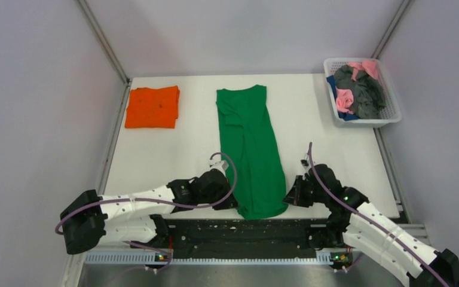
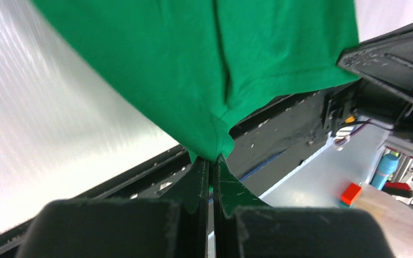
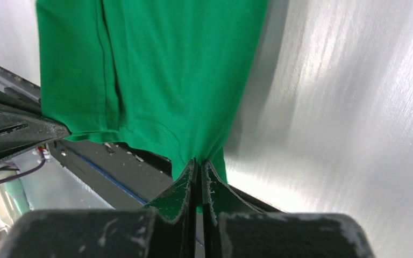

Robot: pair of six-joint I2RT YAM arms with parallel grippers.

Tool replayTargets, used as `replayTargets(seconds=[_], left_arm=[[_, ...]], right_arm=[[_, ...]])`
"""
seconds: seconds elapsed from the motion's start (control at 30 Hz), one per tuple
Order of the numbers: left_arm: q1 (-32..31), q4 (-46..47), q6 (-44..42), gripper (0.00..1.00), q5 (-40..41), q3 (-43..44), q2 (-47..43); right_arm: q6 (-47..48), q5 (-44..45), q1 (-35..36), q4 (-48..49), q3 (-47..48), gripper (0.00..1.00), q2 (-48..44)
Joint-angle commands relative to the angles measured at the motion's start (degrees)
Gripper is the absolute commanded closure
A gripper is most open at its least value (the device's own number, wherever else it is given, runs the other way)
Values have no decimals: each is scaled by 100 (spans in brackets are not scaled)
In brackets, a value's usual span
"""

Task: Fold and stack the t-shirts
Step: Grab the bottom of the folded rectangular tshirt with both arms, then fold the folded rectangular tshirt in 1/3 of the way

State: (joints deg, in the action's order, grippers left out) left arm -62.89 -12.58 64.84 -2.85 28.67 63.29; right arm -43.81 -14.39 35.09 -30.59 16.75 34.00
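Listing from the top view: one white table (image 1: 329,131) carrying two t-shirts.

- Orange t-shirt (image 1: 152,107): one, folded to a rough square, at the far left, well apart from everything else.
- Green t-shirt (image 1: 251,149): one, folded lengthwise into a long strip down the middle, with its hem at the near edge.
- My left pincer (image 1: 234,203) is at the hem's left corner and my right pincer (image 1: 288,197) at its right corner, one per corner.
- Basket (image 1: 394,116): one, white plastic, at the far right corner. It holds pink cloth (image 1: 345,100) showing in two places, a dark grey garment (image 1: 364,89) and a blue garment (image 1: 348,117) underneath.

Left wrist view:
- The left pincer (image 2: 211,166) is pressed together on a corner of the green t-shirt (image 2: 193,64), with the cloth drawn into a peak at the tips.
- The bare table (image 2: 43,134) lies to the left, and a black strip along the near edge runs under the hem.
- One black arm part (image 2: 392,59) sits at the upper right, just beside the far corner of the cloth.
- Off the table there is one red block (image 2: 350,193) and one teal bottle (image 2: 385,169), both small.

Right wrist view:
- The right pincer (image 3: 199,169) is pressed together on the other hem corner of the green t-shirt (image 3: 156,70), which is peaked in the same way.
- The table (image 3: 344,107) fills the right side.
- One black arm part (image 3: 11,131) intrudes at the left, near the hem.
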Motion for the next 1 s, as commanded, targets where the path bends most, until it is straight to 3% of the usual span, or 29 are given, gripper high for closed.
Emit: replayTargets(seconds=[0.0,0.27,0.5,0.67,0.97], left_arm=[[488,494,-497,100,11,421,110],[1834,502,-1296,100,-302,1193,513],[2794,739,-1665,100,-589,1838,1412],[3322,841,-1890,100,-862,2278,1969],[4024,723,-2332,100,-1433,3234,2880]], right_arm=[[-62,239,10,466,697,98,305],[219,729,-149,1030,1766,98,1891],[779,619,-819,1355,2673,100,3143],[1063,333,-1326,1513,3272,100,4013],[1567,269,-1551,1779,4433,100,5328]])
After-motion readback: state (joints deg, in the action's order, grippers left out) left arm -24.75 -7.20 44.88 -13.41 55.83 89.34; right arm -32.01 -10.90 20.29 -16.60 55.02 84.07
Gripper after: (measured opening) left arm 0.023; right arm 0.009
